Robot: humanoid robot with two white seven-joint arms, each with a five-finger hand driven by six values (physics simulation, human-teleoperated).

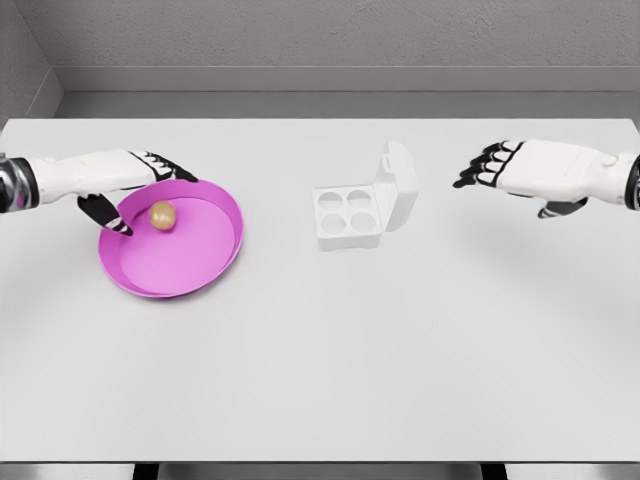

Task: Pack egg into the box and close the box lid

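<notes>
A small tan egg (163,214) lies in the upper left part of a shallow round magenta plastic plate (205,268) on the left of a white table (320,380). The left hand (128,190) is by far the nearer: it hovers over the plate's left rim, fingers spread and empty, the egg just to its right between thumb and fingers. The white four-cup egg box (349,215), lid upright and open, sits right of the plate. The right hand (510,170) hovers beyond the box, fingers loosely apart, empty.
</notes>
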